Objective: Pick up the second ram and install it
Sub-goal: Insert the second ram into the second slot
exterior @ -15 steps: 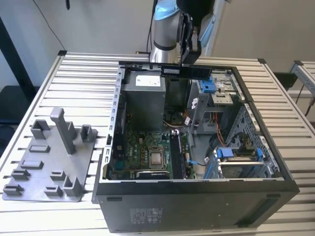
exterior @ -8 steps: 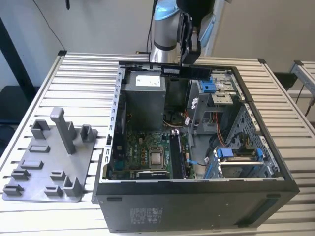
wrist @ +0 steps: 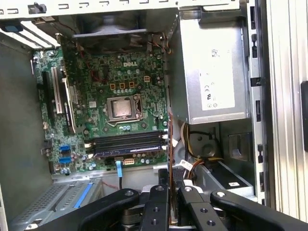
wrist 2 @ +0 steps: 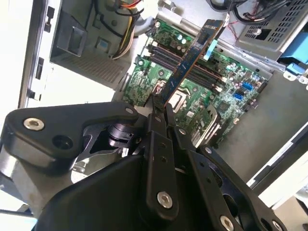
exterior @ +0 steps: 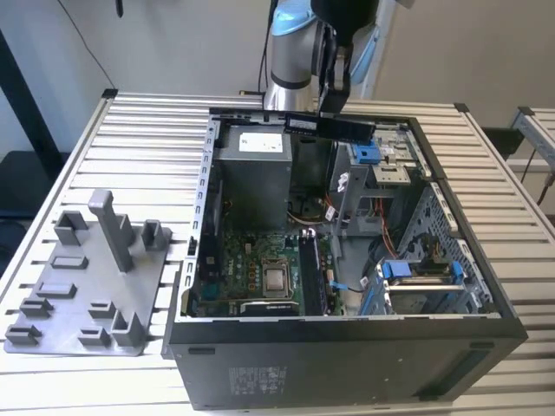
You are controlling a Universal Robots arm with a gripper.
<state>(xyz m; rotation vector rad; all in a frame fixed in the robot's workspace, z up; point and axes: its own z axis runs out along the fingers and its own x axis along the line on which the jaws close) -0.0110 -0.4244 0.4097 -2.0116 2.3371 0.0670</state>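
The arm (exterior: 290, 43) is cut off by the upper edge of the exterior view, so there it appears just as a wrist and a dark gripper (exterior: 332, 111) hanging over the open computer case (exterior: 347, 334). In that view the fingertips are hard to separate from the dark strip below them. The second wrist view is clearer: the two black fingers (wrist 2: 153, 120) are clamped together near the middle of the second ram (wrist 2: 192, 57), and that part is hidden between them. One side of the stick reaches out past the tips, over the green motherboard (wrist 2: 231, 82). In the first wrist view the stick is edge-on, a thin dark line (wrist: 169, 154) running out from between the fingertips, and its faces cannot be made out. In the exterior view the second ram lies roughly level across the far rim of the case, above the power supply (exterior: 251, 169) and well clear of the board below. The memory slots (wrist: 127, 143) sit beside the processor socket (wrist: 122, 107); whether any of them already carries a stick cannot be told. The near wall of the case hides the board's front edge. A grey fixture (exterior: 95, 277) rests on the slatted table (exterior: 147, 139) on the exterior view's left, apart from the case.
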